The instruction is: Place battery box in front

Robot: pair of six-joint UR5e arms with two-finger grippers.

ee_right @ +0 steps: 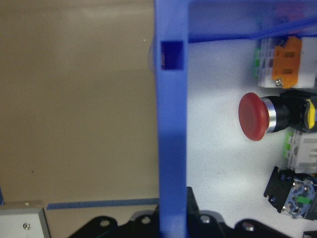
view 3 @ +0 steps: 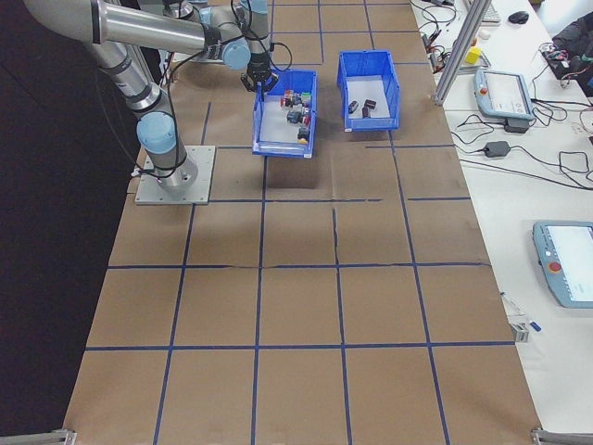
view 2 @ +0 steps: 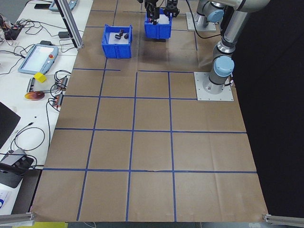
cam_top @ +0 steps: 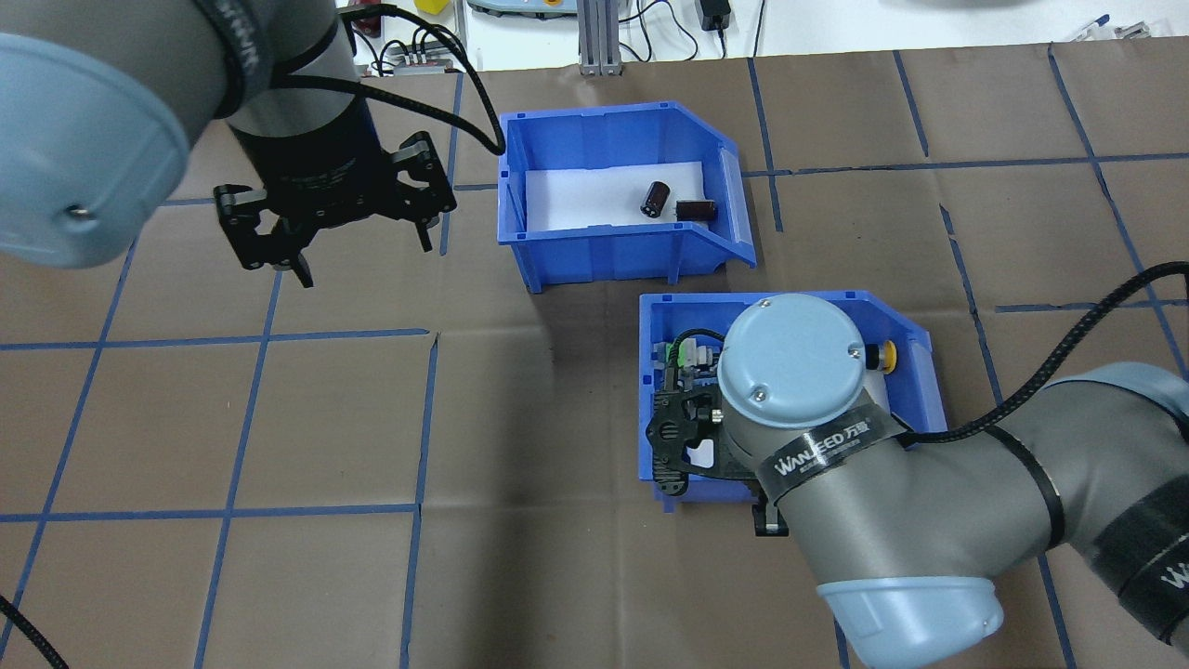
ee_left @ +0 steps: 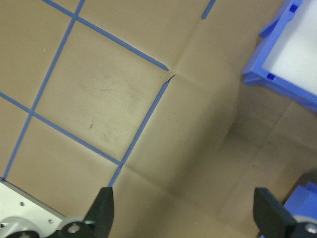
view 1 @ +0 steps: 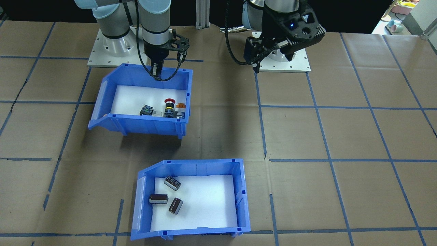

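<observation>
**Table.** The paper-covered table point(view 1: 341, 136), marked in blue tape squares, carried two blue bins standing near one another but apart.

**Arms.** The right arm point(cam_top: 929, 502) reached over the bin nearer the robot. The left arm point(cam_top: 93, 121) hung over bare table, well clear of both bins.

**Bins.** The battery box point(view 1: 241, 194) sat flat on the table on the side far from the robot's base, with its sloped-cut opening turned sideways. The switch bin point(view 1: 143, 124) lay between it and the base. The shadow beneath the switch bin suggested it was raised slightly, though this could not be confirmed.

**Grippers.** The right gripper point(view 1: 156, 73) was pinching the switch bin's back wall, with the blue wall running straight between its fingers in the wrist view. The left gripper point(ee_left: 182, 208) was spread wide and held nothing.

**Contents.** Three dark cylinders point(view 1: 175, 205) lay loose on the battery box's white liner. A red push-button point(view 1: 168, 101) and other switches sat in the switch bin.

**Progress.** In my judgement the arrangement was largely achieved, since the battery box already stood ahead of the switch bin as seen from the robot. What appeared to remain was setting the switch bin down, releasing it and withdrawing the right arm.
</observation>
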